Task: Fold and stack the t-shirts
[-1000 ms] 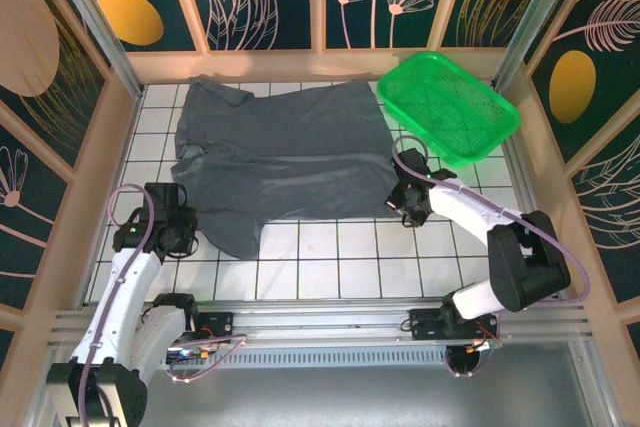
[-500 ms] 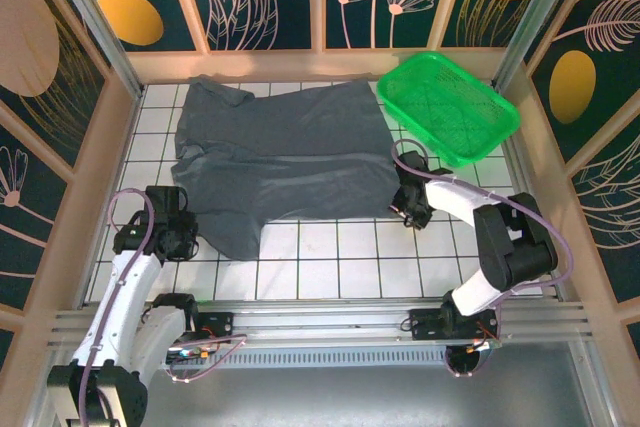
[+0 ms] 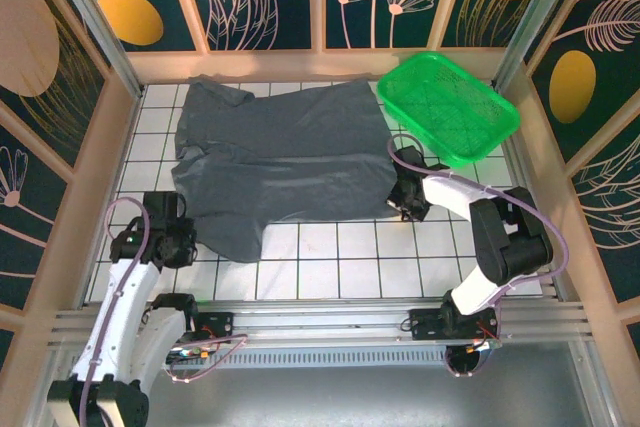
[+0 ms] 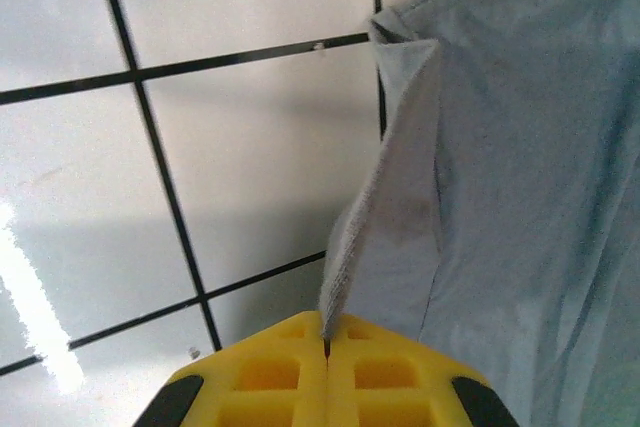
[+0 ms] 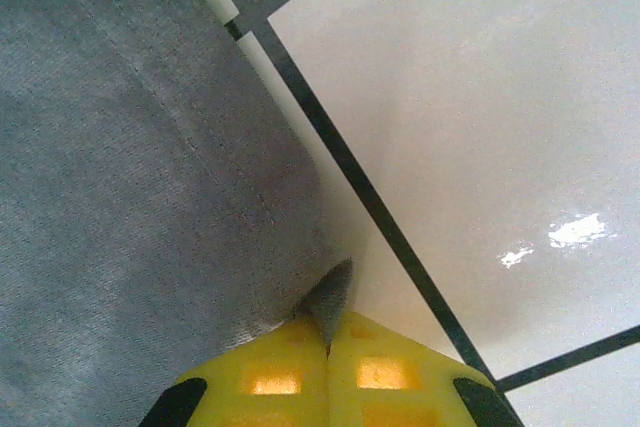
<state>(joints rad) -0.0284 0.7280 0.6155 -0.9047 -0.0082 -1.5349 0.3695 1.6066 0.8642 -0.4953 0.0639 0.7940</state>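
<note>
Fabric takes up most of the far half of the white tiled tabletop (image 3: 330, 247): a plain dark slate-grey short-sleeved soft cloth t-shirt (image 3: 285, 162) lies spread out, mostly flat, with a few wrinkles along its left side. Its far edge runs close to the back wall, and a flap of it hangs toward the near left.

The left claw (image 3: 188, 238) sits at that near-left flap. From its wrist camera, the yellow fingers are pressed together (image 4: 326, 332) with a thin raised edge of the t-shirt (image 4: 520, 147) pinched between them, and the cloth rises in a fold from the tiles.

The right claw (image 3: 398, 203) is low at the shirt's near-right corner. Its yellow fingers are likewise together (image 5: 328, 322), nipping a small peak of the grey hem (image 5: 120, 147) just beside a dark tile line.

A bright green plastic mesh basket (image 3: 445, 102) sits at the far right, its near-left side just beside the shirt's right edge.
</note>
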